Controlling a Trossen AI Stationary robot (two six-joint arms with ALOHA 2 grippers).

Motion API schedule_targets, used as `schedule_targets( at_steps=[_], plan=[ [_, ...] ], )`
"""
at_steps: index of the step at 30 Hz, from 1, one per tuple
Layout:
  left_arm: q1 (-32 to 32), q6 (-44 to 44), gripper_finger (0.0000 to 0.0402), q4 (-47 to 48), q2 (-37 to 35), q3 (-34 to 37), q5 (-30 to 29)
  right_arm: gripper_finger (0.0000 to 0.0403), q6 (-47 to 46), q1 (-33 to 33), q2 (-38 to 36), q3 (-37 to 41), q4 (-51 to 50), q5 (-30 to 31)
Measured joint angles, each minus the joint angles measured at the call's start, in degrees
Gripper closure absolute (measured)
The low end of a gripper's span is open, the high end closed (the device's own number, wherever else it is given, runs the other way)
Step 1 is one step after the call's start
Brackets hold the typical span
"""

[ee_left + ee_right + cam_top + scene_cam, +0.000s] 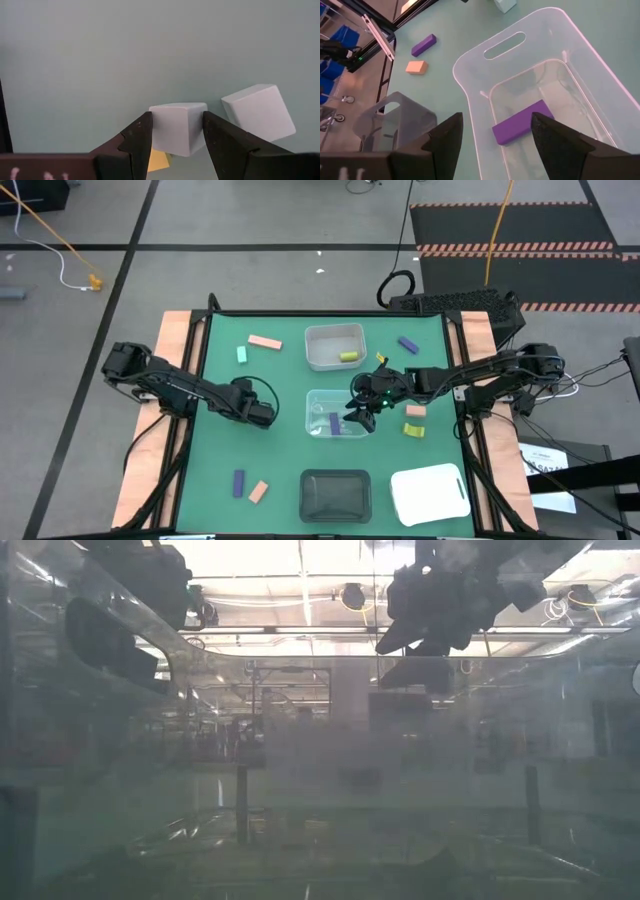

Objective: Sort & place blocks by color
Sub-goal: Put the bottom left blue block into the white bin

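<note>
A: Left gripper (176,137) is open around a pale cube (178,128), one finger (131,145) at each flat side. It sits over the mat left of the middle tray. A second pale cube (258,112) lies just beside, and something yellow (159,160) peeks out beneath.

B: And the right?

A: Right gripper (492,137) hangs over the middle clear tray (540,35), jaws wide and empty. A purple block (524,121) lies flat on the tray floor below it.

B: How would these handle?

A: Light and rigid, I'd say, smooth faces with crisp edges. Squeeze across two parallel sides, as the left gripper is about to do; a corner grip would probably twist out.

B: The rest?

A: Scattered on the green mat (280,470): a pink block (264,341) and a mint one (241,354) far left, purple (238,482) and pink (258,491) near left, purple (408,345) far right. A yellow-green block (348,356) sits in the far clear tray (312,350). Black tray (335,495) and white tray (430,493) at the near edge.

B: The room?

A: Grey floor, cables, striped matting beyond. The low view is mostly hazy clear plastic.
</note>
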State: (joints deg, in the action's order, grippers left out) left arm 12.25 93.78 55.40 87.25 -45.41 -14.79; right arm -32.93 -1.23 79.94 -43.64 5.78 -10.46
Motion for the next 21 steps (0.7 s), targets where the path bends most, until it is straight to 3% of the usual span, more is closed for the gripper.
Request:
schedule_targets(
  at_steps=[21],
  plan=[
    [-3.2, 0.6, 0.0228, 1.3, -0.6, 0.0, -0.9, 0.0177, 2.3, 0.1, 0.0, 0.0, 0.0, -0.1]
  ],
)
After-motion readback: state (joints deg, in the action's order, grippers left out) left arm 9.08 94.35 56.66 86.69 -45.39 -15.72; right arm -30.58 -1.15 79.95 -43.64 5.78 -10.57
